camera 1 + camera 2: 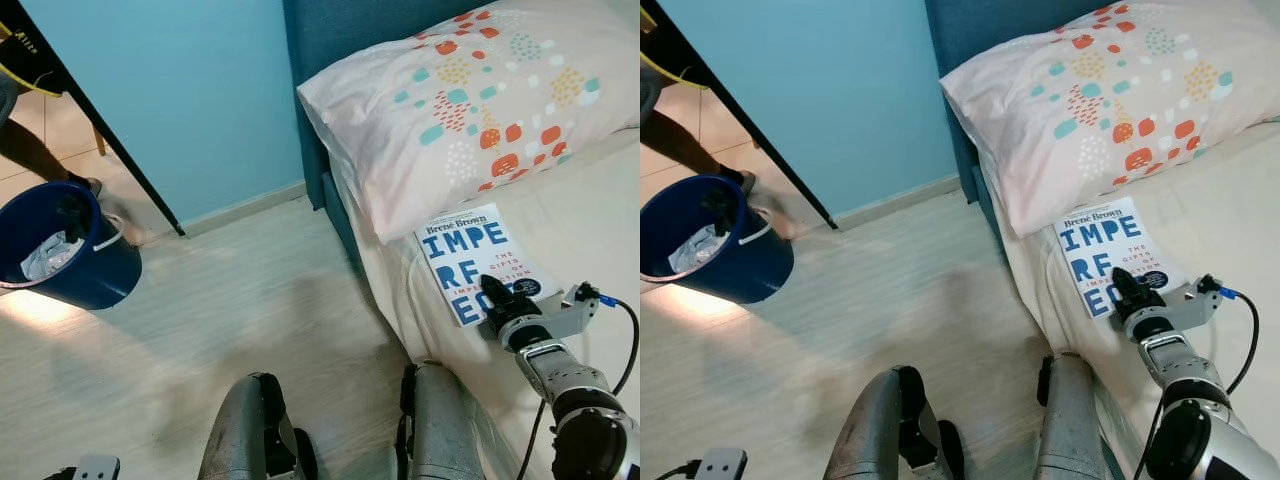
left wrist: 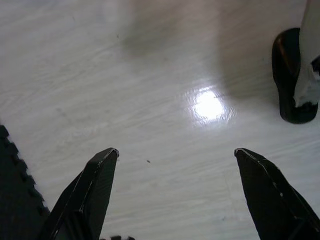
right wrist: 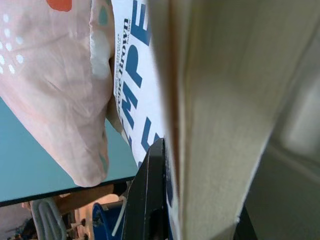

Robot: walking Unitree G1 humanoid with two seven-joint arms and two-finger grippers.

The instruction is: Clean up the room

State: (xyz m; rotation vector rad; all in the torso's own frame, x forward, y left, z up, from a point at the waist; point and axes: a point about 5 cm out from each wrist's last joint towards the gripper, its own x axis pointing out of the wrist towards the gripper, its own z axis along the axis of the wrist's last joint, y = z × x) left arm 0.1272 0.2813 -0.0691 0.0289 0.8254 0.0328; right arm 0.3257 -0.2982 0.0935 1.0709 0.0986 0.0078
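On the bed's near edge, just below the pillow [image 1: 470, 100], lies the book [image 1: 470, 255], white cover w/ blue lettering. Our right gripper [image 1: 497, 292] sits at the book's lower corner; wrist view shows one black finger [image 3: 150, 200] on the cover and the page block running alongside, so we judge it's clamped on the book, w/ the other finger hidden behind the pages. Left gripper [image 2: 175, 165] hangs idle over the floor, fingers spread wide. To do this well: keep the pinch deep past the corner, lift slowly so the pages don't fan, clear the mattress [image 1: 600, 200] before turning. Blue bucket [image 1: 95, 270] stands well apart on the floor.
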